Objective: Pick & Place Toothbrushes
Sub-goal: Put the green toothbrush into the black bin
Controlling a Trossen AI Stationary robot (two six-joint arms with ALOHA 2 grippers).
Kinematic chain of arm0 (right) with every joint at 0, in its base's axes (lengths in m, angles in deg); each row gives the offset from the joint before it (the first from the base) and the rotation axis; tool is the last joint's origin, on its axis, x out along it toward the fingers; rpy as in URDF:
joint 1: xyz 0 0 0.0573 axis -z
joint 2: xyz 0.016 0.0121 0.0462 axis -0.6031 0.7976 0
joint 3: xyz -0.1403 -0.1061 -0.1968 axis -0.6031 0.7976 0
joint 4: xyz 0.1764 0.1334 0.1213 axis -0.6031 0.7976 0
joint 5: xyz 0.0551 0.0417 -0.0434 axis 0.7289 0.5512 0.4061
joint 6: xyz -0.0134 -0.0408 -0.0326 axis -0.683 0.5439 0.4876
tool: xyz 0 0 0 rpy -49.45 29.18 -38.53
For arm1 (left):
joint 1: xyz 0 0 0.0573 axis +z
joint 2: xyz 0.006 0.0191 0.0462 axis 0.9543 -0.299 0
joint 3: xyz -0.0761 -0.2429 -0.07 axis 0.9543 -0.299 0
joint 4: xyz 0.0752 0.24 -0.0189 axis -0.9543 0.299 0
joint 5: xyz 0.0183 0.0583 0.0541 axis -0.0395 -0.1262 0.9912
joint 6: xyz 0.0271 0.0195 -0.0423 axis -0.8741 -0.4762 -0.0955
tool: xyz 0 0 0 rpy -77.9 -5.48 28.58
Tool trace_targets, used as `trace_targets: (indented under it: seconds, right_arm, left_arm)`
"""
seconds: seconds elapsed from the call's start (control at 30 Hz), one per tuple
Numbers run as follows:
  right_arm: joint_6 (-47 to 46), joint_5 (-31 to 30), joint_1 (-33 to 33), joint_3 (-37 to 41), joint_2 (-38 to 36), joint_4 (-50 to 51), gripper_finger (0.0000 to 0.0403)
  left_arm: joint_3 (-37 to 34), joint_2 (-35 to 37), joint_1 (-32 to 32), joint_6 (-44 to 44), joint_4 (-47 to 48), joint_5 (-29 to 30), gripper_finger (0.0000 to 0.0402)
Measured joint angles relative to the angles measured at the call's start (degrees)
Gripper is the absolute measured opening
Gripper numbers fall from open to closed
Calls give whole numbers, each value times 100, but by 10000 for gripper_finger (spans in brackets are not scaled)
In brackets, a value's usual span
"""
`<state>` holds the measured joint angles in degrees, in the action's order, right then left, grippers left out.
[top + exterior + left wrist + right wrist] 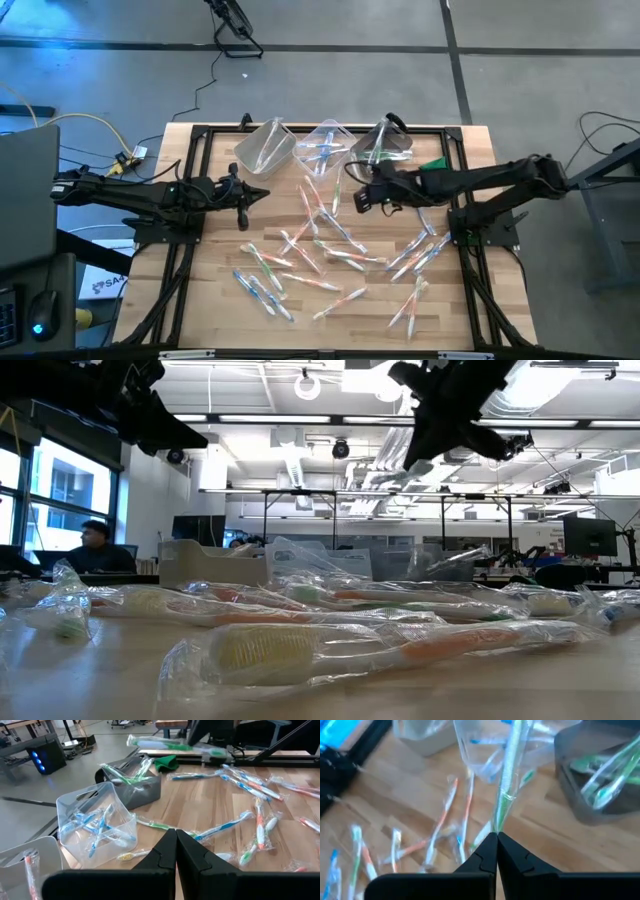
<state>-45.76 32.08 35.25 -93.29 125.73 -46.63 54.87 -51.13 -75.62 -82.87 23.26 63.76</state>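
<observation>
Several wrapped toothbrushes (pixel 330 250) lie scattered flat on the wooden table (pixel 215 300), orange, blue and green. My right gripper (pixel 496 836) hangs above the table's middle (pixel 357 197), shut on one green toothbrush (pixel 510 765), which also shows in the left wrist view as a level green toothbrush (pixel 150 742). My left gripper (pixel 176 832) waits shut with nothing between its fingers over the table's left part (pixel 262 194). Three bins stand at the far edge: a clear one (pixel 265 148) with orange brushes, a clear one (pixel 325 145) with blue, a grey one (pixel 385 143) with green. My right gripper pinches the wrapped green toothbrush at its green handle end (pixel 499 820) between its two shut fingers. The fingers slant down from the table's right side. The toothbrush sticks out ahead of them, head end (pixel 515 740) farthest, lifted clear of the table.
A small green object (pixel 432 163) lies right of the grey bin. A black frame (pixel 195 150) borders the table. Toothbrushes cover the middle and near right of the board; bare wood shows at the near left (pixel 200 280). A person (pixel 95 545) sits in the room behind.
</observation>
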Motion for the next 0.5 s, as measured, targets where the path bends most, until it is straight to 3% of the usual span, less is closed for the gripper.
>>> trace_targets:
  seconds: [0.5]
  right_arm:
    - [56, -421, 730, 2, -224, 717, 3]
  left_arm:
    - [0, 0, -1, 1, -4, 0, 0]
